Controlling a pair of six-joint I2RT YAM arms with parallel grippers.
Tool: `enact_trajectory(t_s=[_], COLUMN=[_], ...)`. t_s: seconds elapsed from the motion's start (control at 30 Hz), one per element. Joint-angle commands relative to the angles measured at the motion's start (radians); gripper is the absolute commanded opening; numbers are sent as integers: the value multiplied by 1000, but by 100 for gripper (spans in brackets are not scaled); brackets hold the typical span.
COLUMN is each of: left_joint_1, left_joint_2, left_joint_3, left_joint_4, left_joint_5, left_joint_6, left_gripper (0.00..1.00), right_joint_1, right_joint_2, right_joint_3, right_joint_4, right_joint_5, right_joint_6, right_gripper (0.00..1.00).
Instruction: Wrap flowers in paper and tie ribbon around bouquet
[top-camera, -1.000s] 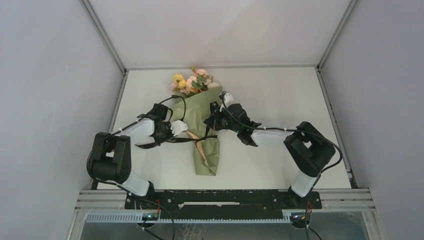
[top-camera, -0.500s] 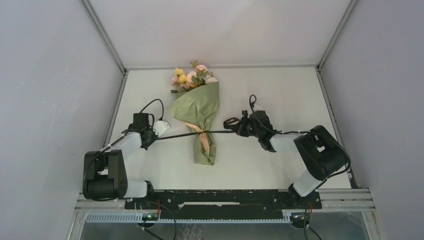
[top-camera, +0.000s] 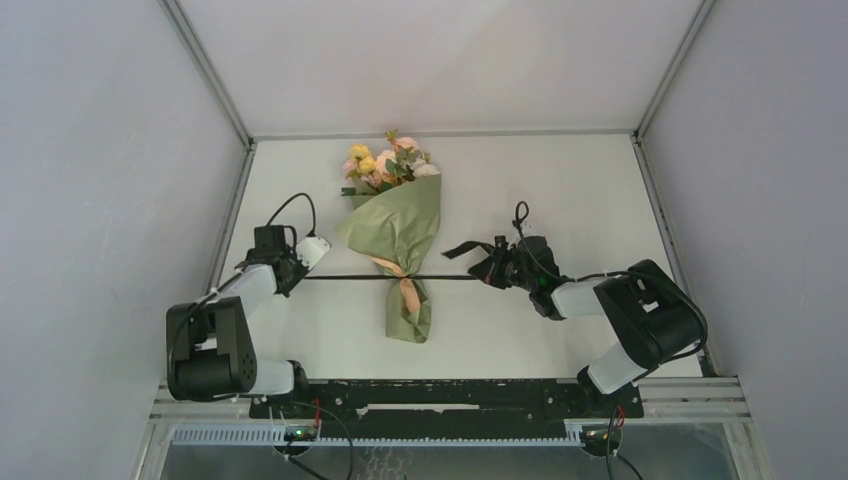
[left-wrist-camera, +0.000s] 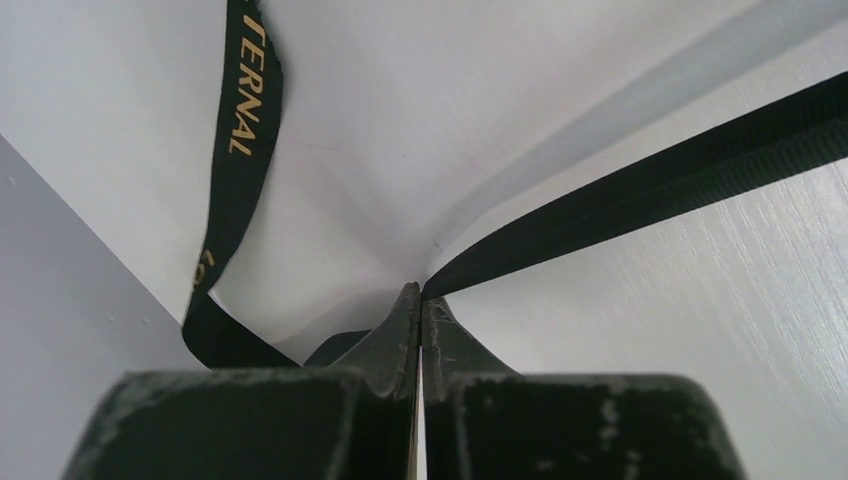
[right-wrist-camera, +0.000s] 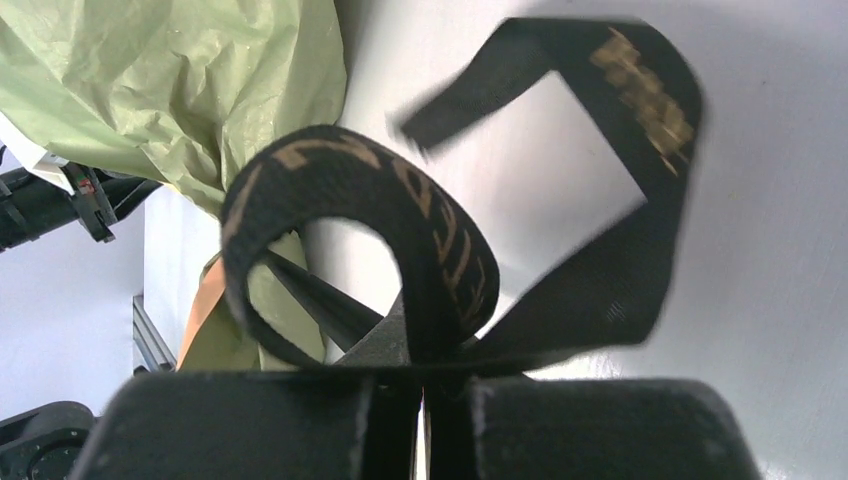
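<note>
Only readable bit is the gold print on the black ribbon (left-wrist-camera: 238, 120). In the left wrist view the loose strip shows "TERNAL" running lengthwise, cut off at the top of the picture, so I can't tell if the word starts earlier. There's more gold lower on that strip, but it's curled away. The right wrist view shows gold letters on the ribbon loops too, way too blurry to read.

We have drawn both grippers away from the bouquet (top-camera: 400, 225): the left gripper (top-camera: 299, 275) now sits well out to its left and the right gripper (top-camera: 490, 273) well to its right. The ribbon (top-camera: 345, 277), slack a second ago, runs taut across its pinched waist.
</note>
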Motion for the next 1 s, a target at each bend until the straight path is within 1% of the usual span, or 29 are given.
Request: enact_trajectory(t_s=[0.0, 0.03, 0.07, 0.1, 0.13, 0.17, 0.2, 0.23, 0.3, 0.37, 0.43, 0.47, 0.53, 0.63, 0.73, 0.83, 0.9, 0.93, 0.97], left_joint_1=[48, 36, 20, 1, -28, -61, -99, -144, -219, -270, -333, -374, -426, -472, -488, -487, -488, -488, -487], left_joint_2=[-23, -43, -75, -111, -147, -187, -218, -251, -287, -281, -283, -287, -303, -338, -363, -387, -404, -413, -422], left_joint_3=[79, 111, 146, 183, 217, 254, 285, 318, 388, 455, 503, 524, 564, 612, 646, 658, 644, 634, 624], left_joint_4=[-86, -160, -258, -352, -431, -499, -553, -602, -683, -750, -767, -775, -786, -763, -752, -767, -782, -786, -788], left_joint_5=[-79, -27, 60, 150, 255, 307, 366, 425, 566, 664, 685, 690, 713, 727, 696, 636, 589, 561, 542], left_joint_6=[-15, -38, -55, -65, -80, -99, -117, -139, -179, -225, -306, -338, -394, -473, -543, -592, -599, -599, -592], left_gripper=[0, 0, 0, 0, 0, 0, 0, 0, 0, 0, 0, 0, 0, 0, 0, 0, 0, 0, 0], right_joint_1=[-7, 12, 34, 56, 78, 97, 115, 127, 146, 149, 154, 160, 178, 214, 251, 248, 240, 225, 199], right_joint_2=[-48, -64, -86, -117, -164, -190, -246, -286, -373, -466, -555, -597, -680, -753, -757, -716, -654, -619, -586], right_joint_3=[-8, 0, 8, 13, 19, 25, 30, 33, 34, 33, 34, 34, 37, 58, 98, 135, 193, 243, 287], right_joint_4=[-63, -94, -134, -183, -236, -299, -360, -419, -533, -651, -733, -752, -749, -701, -661, -649, -745, -845, -937], right_joint_5=[78, 74, 78, 92, 122, 140, 164, 188, 236, 268, 273, 273, 273, 272, 305, 337, 467, 532, 558], right_joint_6=[-57, -70, -80, -88, -95, -100, -101, -97, -81, -72, -92, -115, -186, -316, -436, -515, -477, -431, -390], right_gripper=[0, 0, 2, 10, 21, 33, 41, 47, 54, 57, 59, 63, 68, 69, 69, 71, 71, 71, 71])
